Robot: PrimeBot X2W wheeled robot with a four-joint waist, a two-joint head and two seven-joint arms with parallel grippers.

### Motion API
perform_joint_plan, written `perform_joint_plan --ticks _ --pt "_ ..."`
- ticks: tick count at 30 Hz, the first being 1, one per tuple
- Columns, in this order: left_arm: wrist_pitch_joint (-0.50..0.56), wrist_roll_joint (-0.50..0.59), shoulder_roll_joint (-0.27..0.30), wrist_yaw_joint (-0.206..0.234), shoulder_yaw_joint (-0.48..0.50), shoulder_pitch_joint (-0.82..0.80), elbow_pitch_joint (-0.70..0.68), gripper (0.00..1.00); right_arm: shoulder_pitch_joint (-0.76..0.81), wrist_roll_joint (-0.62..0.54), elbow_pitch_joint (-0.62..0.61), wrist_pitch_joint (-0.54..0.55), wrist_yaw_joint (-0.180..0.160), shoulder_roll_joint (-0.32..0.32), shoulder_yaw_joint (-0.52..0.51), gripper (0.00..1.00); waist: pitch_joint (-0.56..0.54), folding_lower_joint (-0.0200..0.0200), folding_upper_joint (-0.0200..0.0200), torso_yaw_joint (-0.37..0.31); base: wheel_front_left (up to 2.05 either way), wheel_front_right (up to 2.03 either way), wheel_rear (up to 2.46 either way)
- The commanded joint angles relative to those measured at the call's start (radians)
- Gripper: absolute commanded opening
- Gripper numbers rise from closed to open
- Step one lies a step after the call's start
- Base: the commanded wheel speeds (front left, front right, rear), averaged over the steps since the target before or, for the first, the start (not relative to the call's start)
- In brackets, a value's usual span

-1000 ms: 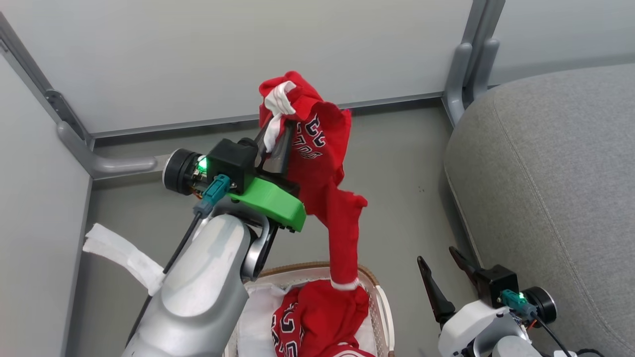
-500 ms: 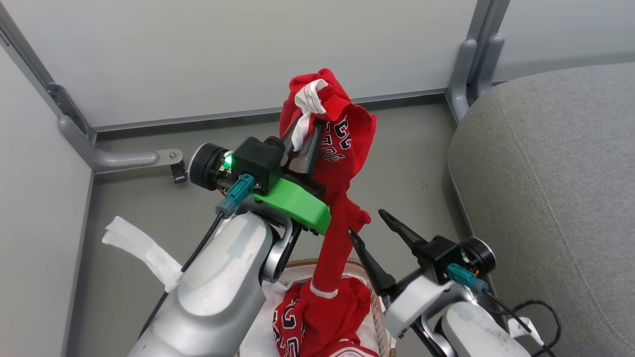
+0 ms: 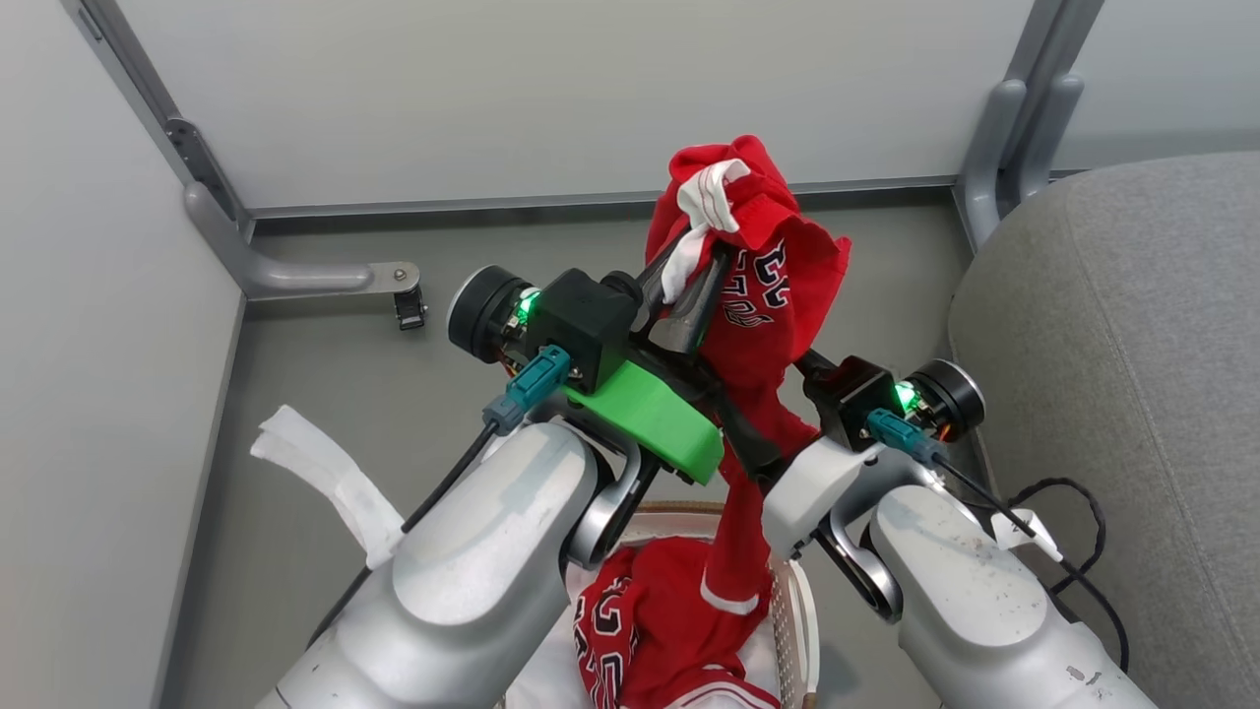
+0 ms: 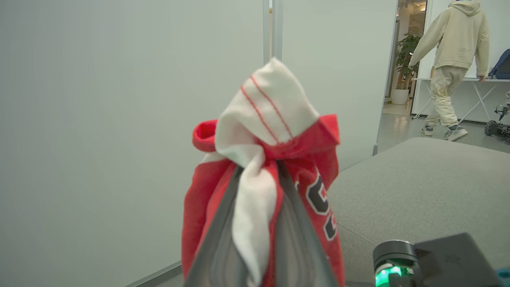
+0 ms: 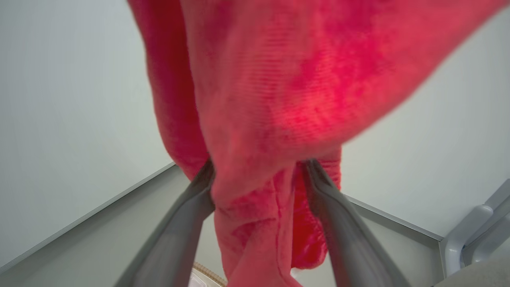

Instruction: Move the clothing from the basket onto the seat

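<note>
Fingers of my left gripper (image 3: 701, 266) pinch a red jersey (image 3: 778, 315) aloft above the basket (image 3: 793, 611), where more clothing (image 3: 650, 630) lies. My right gripper (image 5: 259, 169) straddles its hanging cloth, jaws wide. Rightward, the seat (image 3: 1132, 345).

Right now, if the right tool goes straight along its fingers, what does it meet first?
The red jersey: it hangs between the open fingers of the right tool, seemingly touching them. What lies behind is hidden.
</note>
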Motion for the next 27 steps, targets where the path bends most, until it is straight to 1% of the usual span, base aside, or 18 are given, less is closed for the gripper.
perform_joint_plan --ticks 1,2,3,7,13,14,16,18,22,27 --pt "-0.001 -0.012 0.002 0.01 -0.009 -0.018 -0.007 0.0 -0.004 0.014 0.023 -0.002 -0.001 -0.004 0.009 0.78 0.004 0.0001 0.0 0.015 0.0 0.0 0.0" --pt "-0.001 -0.015 0.002 0.011 -0.014 -0.019 -0.009 0.0 -0.008 0.022 0.033 -0.002 -0.001 -0.004 0.016 0.35 0.005 0.0001 0.0 0.017 0.0 0.0 0.0" --pt "-0.001 -0.022 0.002 0.012 -0.02 -0.021 -0.012 0.0 -0.012 0.04 0.043 -0.002 -0.001 -0.003 0.023 0.0 0.006 0.0001 0.0 0.02 0.0 0.0 0.0" --pt "-0.001 -0.035 0.002 0.02 -0.031 -0.029 -0.02 0.0 -0.025 0.079 0.058 -0.002 -0.001 -0.005 0.0 0.0 0.011 0.0001 0.0 0.025 0.0 0.0 0.0" --pt "0.0 -0.027 0.002 0.028 -0.018 -0.021 -0.012 0.0 -0.017 0.091 0.022 -0.002 -0.001 -0.004 -0.014 0.0 0.022 0.0001 0.0 0.013 0.0 0.0 0.0" --pt "0.0 -0.024 0.002 0.028 -0.015 -0.018 -0.008 0.08 -0.012 0.092 0.015 -0.002 -0.001 -0.005 -0.021 0.0 0.024 0.0001 0.0 0.009 0.0 0.0 0.0" --pt "0.0 -0.011 0.001 0.021 -0.011 -0.008 0.0 1.0 -0.002 0.087 -0.004 -0.002 -0.001 -0.004 -0.039 0.0 0.027 0.0001 0.0 -0.003 0.0 0.0 0.0" --pt "0.0 0.007 0.002 0.018 0.0 0.007 0.008 1.0 0.011 0.083 -0.02 -0.002 -0.001 -0.004 -0.056 0.0 0.029 0.0001 0.0 -0.02 0.0 0.0 0.0" --pt "0.0 0.053 0.002 0.007 0.04 0.043 0.045 1.0 0.044 0.082 -0.049 -0.002 -0.001 -0.004 -0.101 0.0 0.031 0.0001 0.0 -0.08 0.0 0.0 0.0" --pt "0.0 0.107 0.003 -0.017 0.101 0.105 0.088 1.0 0.09 0.09 -0.077 -0.002 -0.001 -0.004 -0.124 0.0 0.03 0.0001 0.0 -0.194 0.0 0.0 0.0"
